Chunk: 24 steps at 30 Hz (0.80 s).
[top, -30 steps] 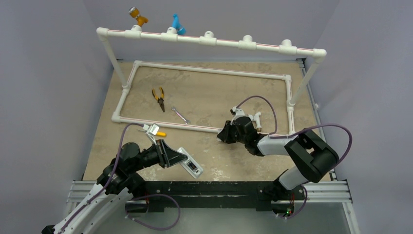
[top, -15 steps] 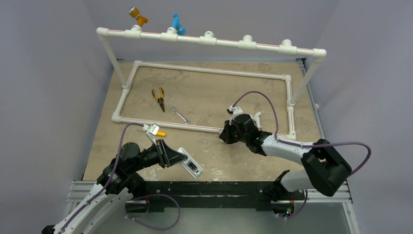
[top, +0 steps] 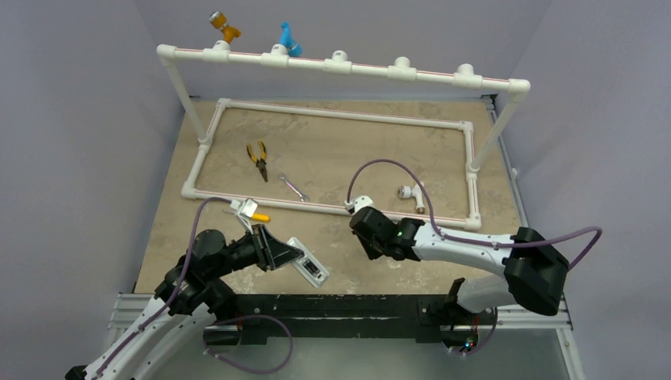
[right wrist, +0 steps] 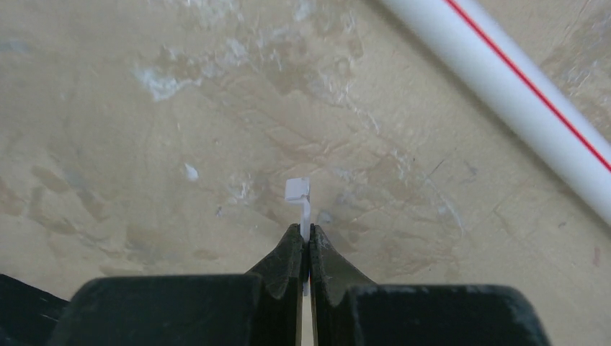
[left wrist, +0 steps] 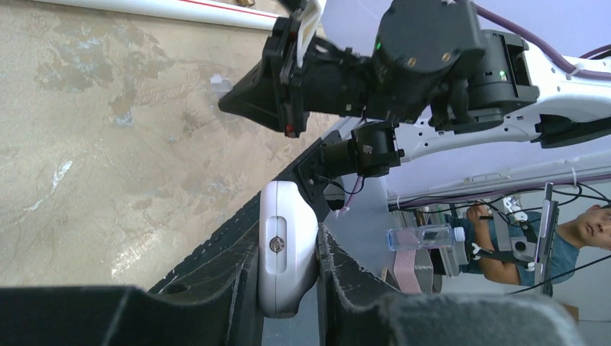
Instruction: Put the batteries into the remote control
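The remote control (top: 310,269) is clamped in the left end effector (left wrist: 288,249), near the front edge of the surface (top: 356,158). The right end effector (right wrist: 303,234) is closed on a thin white cover piece (right wrist: 299,193), which is gripped by one edge only. If pressed against the remote control out of line, the cover piece may be twisted or dropped. Whether the batteries are seated cannot be determined. A cover piece fitted over an unseated cell could be jammed.

The remote (left wrist: 287,252) is smooth, glossy white plastic; the fingers (left wrist: 216,249) gripping it are matt black, ribbed. The cover (right wrist: 302,204) is thin white plastic, the table (top: 356,150) matt, mottled.
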Tool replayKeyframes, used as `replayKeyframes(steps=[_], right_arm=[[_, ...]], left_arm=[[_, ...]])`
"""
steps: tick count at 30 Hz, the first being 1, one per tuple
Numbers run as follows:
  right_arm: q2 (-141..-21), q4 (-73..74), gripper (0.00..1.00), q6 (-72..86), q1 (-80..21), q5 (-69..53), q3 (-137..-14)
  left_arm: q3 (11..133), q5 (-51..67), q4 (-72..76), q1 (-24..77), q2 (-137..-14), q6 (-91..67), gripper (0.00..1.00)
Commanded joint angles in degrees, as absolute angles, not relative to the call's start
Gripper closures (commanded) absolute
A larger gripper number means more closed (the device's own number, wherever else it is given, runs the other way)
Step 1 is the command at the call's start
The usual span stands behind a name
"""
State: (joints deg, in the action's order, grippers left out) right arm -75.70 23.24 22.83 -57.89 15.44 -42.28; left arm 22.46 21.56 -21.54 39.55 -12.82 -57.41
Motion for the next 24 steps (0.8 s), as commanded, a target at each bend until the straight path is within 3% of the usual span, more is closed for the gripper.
replayKeyframes(steps=[1, 10, 24], right_arm=[[-79.6, 33.9, 1.0, 27.0, -63.1, 25.9, -46.6], [-92.3, 45.4, 0.99, 34.0, -70.1, 36.1, -55.0], [-96.9, 44.2, 0.67, 36.1, -74.2, 35.4, -56.3]], left_arm=[[25.2, 21.0, -20.6, 39.7, -13.1, -56.2, 1.0], [25.8, 20.6, -21.3, 39.7, -12.7, -56.3, 1.0], [25.6, 20.1, -22.3, 39.7, -12.0, -56.2, 1.0]])
